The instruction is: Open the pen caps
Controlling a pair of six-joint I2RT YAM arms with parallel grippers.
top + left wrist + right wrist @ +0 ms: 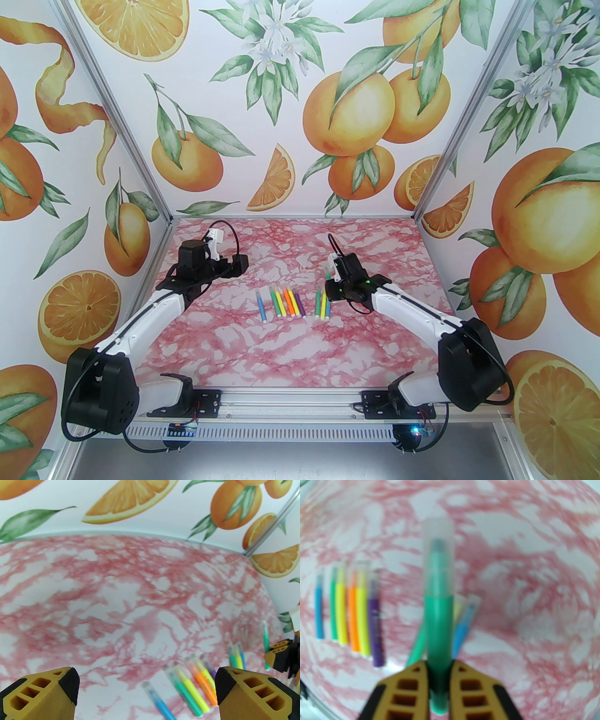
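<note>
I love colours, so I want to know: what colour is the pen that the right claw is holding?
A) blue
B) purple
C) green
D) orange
C: the right claw is shut on a green pen, which sticks out between its yellow fingers with the clear cap on.

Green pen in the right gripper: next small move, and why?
Probably swing the left gripper over to the clear cap of the green pen and pinch it. The right gripper is shut on the barrel, the cap is on and juts free ahead of the grip, and the left gripper is open and holds nothing, off to the side.
</note>
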